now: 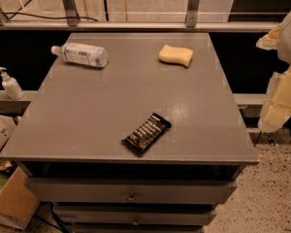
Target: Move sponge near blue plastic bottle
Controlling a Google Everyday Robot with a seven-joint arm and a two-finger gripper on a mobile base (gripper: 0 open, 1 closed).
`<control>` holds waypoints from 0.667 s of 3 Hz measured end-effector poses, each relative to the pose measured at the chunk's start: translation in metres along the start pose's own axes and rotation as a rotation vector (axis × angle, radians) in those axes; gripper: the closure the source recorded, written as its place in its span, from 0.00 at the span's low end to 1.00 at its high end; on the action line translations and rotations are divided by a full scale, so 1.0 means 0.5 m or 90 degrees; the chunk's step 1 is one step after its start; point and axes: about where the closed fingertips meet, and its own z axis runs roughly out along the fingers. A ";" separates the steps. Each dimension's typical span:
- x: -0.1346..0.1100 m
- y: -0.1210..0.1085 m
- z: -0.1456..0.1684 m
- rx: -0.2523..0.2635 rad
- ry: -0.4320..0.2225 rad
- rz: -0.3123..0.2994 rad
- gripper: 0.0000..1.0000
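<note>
So: gripper (280,98) at right edge of frame, beyond the table (87,130); it's open. Sponge (176,55) upper centre-right, i.e. up-left of gripper, long axis approx. left-right. Blue plastic bottle (80,54) upper left, well apart.

Worktop (111,110): grey, smooth, matt, faint sheen toward the right edge.
Sponge (176,55), near far right corner: pale yellow foam, matt, soft-looking.
Blue plastic bottle (80,54), near far left corner: clear glossy plastic, pale label.
Snack bar wrapper (146,133), near front edge: dark, shiny film, crinkled.
Gripper (280,96), off the right edge: cream, matt, foam-like padding.
Drawer knobs (131,197): dull metal.
</note>
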 end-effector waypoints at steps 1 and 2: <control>0.000 0.000 0.000 0.000 0.000 0.000 0.00; -0.007 -0.009 0.004 0.015 -0.014 0.000 0.00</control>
